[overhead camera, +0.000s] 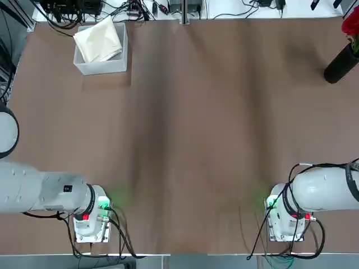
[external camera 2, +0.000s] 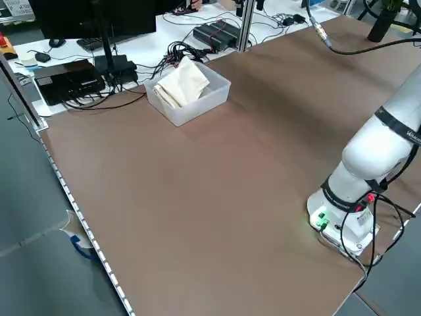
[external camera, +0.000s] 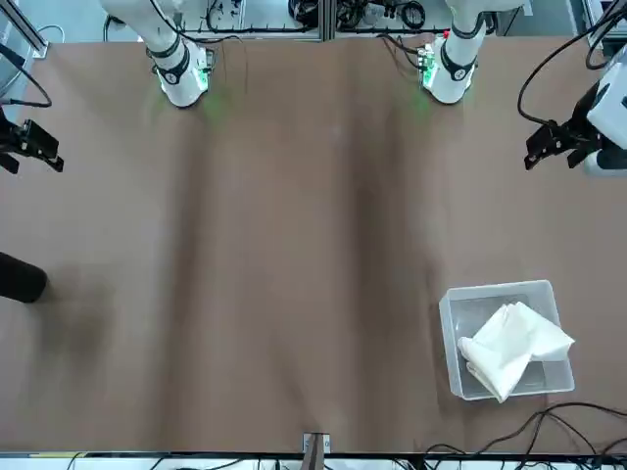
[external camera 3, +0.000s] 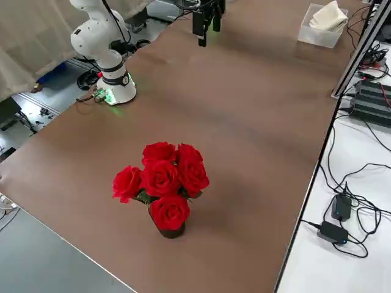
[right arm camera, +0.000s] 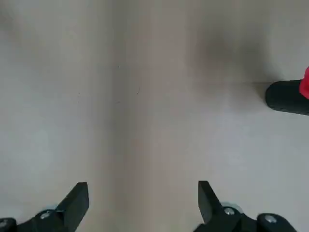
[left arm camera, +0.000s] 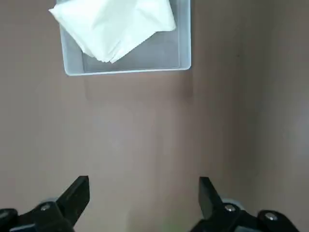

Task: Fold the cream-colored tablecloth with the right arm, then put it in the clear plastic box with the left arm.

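The cream-colored tablecloth (overhead camera: 99, 39) lies bunched inside the clear plastic box (overhead camera: 115, 65) at the table's far left. It looks light and limp, best pinched at a fold. Left gripper (left arm camera: 144, 195) and right gripper (right arm camera: 143, 199) gape wide, empty.

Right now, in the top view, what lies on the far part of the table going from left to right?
The clear plastic box at the far left, with the folded cream-colored tablecloth inside it, then a long bare stretch of brown table, then the black vase of red roses at the far right.
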